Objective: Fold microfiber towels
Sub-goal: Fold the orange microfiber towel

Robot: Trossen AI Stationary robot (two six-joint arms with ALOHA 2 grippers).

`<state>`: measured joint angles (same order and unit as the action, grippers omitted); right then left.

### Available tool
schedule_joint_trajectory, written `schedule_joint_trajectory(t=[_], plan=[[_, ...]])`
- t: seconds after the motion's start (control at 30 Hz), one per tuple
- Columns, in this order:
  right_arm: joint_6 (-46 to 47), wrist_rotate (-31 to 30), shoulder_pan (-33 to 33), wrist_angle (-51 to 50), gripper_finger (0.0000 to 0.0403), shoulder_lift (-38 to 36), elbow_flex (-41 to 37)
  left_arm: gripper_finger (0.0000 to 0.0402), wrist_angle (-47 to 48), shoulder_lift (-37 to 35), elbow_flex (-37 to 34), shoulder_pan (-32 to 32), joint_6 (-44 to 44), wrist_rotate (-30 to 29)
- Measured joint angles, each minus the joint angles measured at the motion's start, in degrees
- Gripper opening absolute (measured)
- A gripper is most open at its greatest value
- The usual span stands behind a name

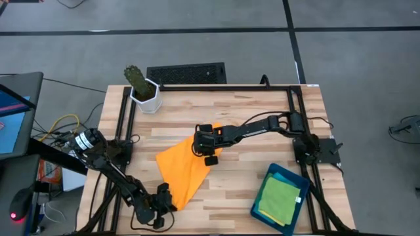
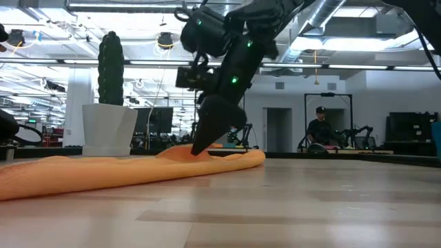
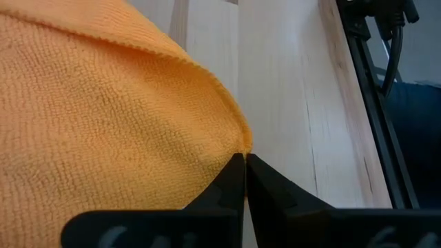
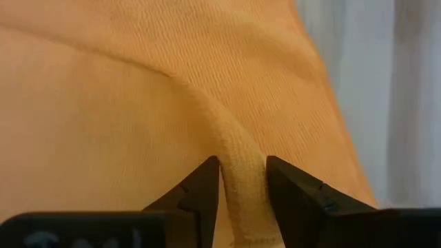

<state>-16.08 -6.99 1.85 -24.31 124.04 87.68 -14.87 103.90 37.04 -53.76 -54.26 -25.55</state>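
Pale wood table (image 1: 249,111), nubby orange towel (image 1: 180,167)

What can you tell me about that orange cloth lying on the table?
The soft orange microfiber towel looks finely knit, with a stitched hem. It lies mostly flat and slightly rumpled on the light wooden table, near the middle. The left end effector is shut on one corner at the near edge. The right end effector presses down at the far corner, a raised fold of hem between its fingers.
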Motion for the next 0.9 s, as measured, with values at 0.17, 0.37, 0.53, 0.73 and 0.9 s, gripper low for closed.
schedule_joint_trajectory(t=[0.17, 0.37, 0.53, 0.73, 0.9], plan=[[0.07, -0.11, 0.03, -3.04, 0.0142, -1.41, 0.00, 0.0000, -0.13, 0.02, -0.02, 0.00, 0.15, -0.30], [0.69, 0.07, 0.42, -5.32, 0.0141, -1.03, -0.01, 0.0000, -0.13, 0.04, -0.02, 0.02, 0.39, -0.47], [1.97, -2.26, 0.44, -4.81, 0.0133, -0.99, -1.91, 0.0000, -0.17, 0.05, -0.02, 0.02, 0.39, -0.67], [2.61, -9.14, 2.33, -5.74, 0.0075, -1.83, -1.92, 0.0000, -1.00, 0.04, -0.07, 0.11, -3.56, -2.02], [4.15, -11.14, 4.76, -11.38, 0.0014, -5.68, -1.87, 0.0000, 0.12, -2.49, -0.35, 0.69, -7.11, -2.77]])
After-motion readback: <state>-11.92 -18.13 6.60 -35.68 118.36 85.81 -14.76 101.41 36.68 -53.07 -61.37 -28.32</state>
